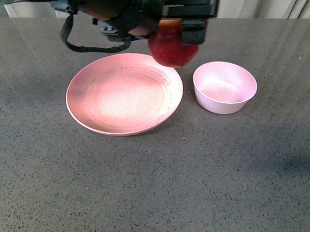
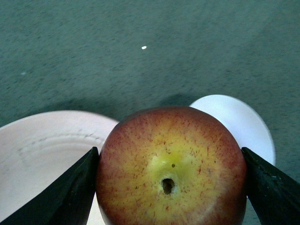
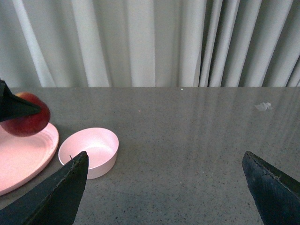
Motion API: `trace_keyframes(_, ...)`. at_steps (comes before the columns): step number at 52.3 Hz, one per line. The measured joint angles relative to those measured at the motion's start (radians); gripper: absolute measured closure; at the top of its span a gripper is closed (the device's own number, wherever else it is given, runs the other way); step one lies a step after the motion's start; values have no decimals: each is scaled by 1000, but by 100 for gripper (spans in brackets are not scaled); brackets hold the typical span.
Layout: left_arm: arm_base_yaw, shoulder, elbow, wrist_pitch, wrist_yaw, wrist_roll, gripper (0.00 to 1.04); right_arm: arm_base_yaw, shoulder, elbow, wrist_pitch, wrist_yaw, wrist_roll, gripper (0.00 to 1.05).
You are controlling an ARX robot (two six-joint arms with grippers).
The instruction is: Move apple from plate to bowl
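My left gripper (image 1: pixel 167 31) is shut on the dark red apple (image 1: pixel 172 49) and holds it in the air above the plate's far right rim, between plate and bowl. In the left wrist view the apple (image 2: pixel 171 164) shows its yellow top, gripped between both black fingers (image 2: pixel 65 197). The salmon-pink plate (image 1: pixel 88 113) lies empty at centre left. The small pale pink bowl (image 1: pixel 225 86) stands empty to its right. My right gripper (image 3: pixel 164 192) is open and empty, high over the table to the right of the bowl (image 3: pixel 90 151); it does not show in the front view.
The dark grey speckled table (image 1: pixel 157 187) spreads all round. Pale curtains (image 3: pixel 150 42) hang behind its far edge. In the right wrist view the apple (image 3: pixel 26 115) hangs over the plate's rim (image 3: pixel 28 159).
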Motion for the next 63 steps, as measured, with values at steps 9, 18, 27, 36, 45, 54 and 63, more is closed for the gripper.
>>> trace_keyframes(9, -81, 3, 47, -28, 0, -5, 25, 0, 0, 0, 0, 0, 0, 9)
trace_keyframes(18, -147, 65, 135, -59, -5, -5, 26, 0, 0, 0, 0, 0, 0, 9)
trace_keyframes(27, -179, 153, 205, -85, -13, -3, 26, 0, 0, 0, 0, 0, 0, 9)
trace_keyframes(36, -180, 224, 274, -105, -28, -3, 26, 0, 0, 0, 0, 0, 0, 9)
trace_keyframes(45, -178, 265, 320, -112, -34, -3, 26, 0, 0, 0, 0, 0, 0, 9)
trace_keyframes(54, -171, 296, 338, -114, -34, -8, 26, 0, 0, 0, 0, 0, 0, 9)
trace_keyframes(63, -166, 307, 338, -114, -31, -16, 23, 0, 0, 0, 0, 0, 0, 9)
